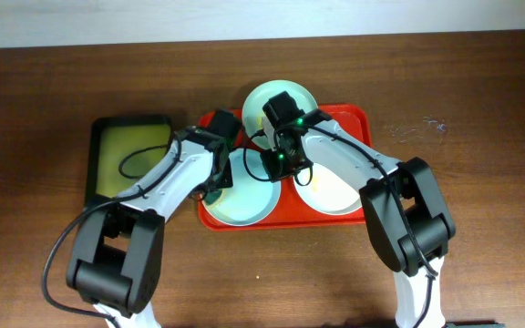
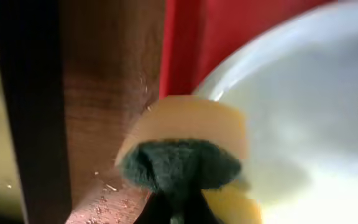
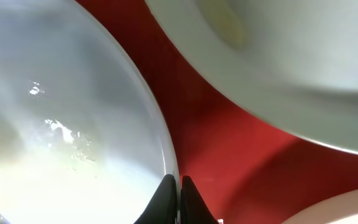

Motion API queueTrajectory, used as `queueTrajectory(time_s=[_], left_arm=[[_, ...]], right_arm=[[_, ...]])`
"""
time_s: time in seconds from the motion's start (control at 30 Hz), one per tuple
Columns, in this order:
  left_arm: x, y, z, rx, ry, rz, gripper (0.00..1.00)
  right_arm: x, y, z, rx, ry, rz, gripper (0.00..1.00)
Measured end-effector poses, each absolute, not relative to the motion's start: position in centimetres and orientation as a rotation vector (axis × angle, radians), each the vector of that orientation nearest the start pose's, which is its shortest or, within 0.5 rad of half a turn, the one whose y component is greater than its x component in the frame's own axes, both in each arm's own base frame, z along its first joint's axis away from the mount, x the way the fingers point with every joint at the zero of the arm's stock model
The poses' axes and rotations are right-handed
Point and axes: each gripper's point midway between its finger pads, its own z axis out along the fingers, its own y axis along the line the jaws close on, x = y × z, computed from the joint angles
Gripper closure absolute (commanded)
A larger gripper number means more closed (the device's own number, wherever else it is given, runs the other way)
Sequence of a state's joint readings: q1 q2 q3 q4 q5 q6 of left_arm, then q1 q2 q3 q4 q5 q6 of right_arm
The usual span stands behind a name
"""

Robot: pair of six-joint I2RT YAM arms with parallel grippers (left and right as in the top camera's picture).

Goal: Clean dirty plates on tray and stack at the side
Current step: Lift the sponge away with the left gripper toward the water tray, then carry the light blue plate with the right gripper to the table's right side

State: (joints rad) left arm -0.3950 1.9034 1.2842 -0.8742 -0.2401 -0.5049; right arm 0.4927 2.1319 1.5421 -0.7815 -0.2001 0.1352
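1. The tray [image 1: 357, 117] lies mid-worktop [image 1: 481, 182] and carries all three plates. It looks like stiff, light plastic, and its raised rim is the natural hold (though I judge it need not move). From overhead the arms cover its middle and much of its left side.
2. The front plate [image 1: 244, 206], white plate [image 1: 337, 193] and back plate [image 1: 256, 102] sit close together on the tray.
   - They look hard, thin and light, and their glossy faces are probably slippery where wet.
   - A scrubbed plate would likely skate unless pinned.
   - The rim is the only real hold, pinched above and below.
   - I cannot tell plastic from ceramic, so I would treat them as breakable.
3. The right jaws are pressed together on the rim of a mint plate. I take it for the front plate, though the wrist view crops too tightly to be sure. How far the rim sits between them is hidden.
4. The sponge [image 2: 188, 127] is soft and yellow with a dark green scouring face. It is clamped in the left jaws just beside the front plate's rim, near the tray's left rim. The jaws themselves are mostly cut off at the frame's bottom, and whether the sponge touches the plate is unclear.
5. A faint yellow smear [image 3: 229, 28] shows on a neighbouring plate in the right wrist view. It is blurred, and I cannot tell which plate it is on.
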Motion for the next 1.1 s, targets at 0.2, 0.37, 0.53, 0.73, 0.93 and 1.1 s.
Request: queueTrajectory(time_s=[0.2,0.37,0.53,0.73,0.93,1.1], left_arm=[[37.0,-11.1,10.3,-0.244,2.796,-0.004,1.0],[38.3,-5.6,15.7,-0.452,2.64,-0.08,1.0],[37.8,1.1,15.3,-0.686,2.625,-0.017,1.0],[37.3,5.5,15.2,-0.838,2.589,0.021,1.0],[37.3,5.6,15.2,-0.844,2.587,0.022,1.0],[37.2,5.6,15.2,-0.844,2.587,0.022,1.0]], right_arm=[[38.0,24.3,2.3,-0.563,2.934,0.378,0.96],[40.1,24.2,6.3,-0.586,2.875,0.248,0.96],[41.2,22.8,11.1,-0.652,2.722,-0.257,0.96],[41.4,24.6,17.1,-0.866,2.349,-0.748,0.96],[40.4,25.9,22.8,-0.921,1.985,-1.182,0.96],[40.0,26.4,23.8,-0.951,1.914,-1.258,0.96]])
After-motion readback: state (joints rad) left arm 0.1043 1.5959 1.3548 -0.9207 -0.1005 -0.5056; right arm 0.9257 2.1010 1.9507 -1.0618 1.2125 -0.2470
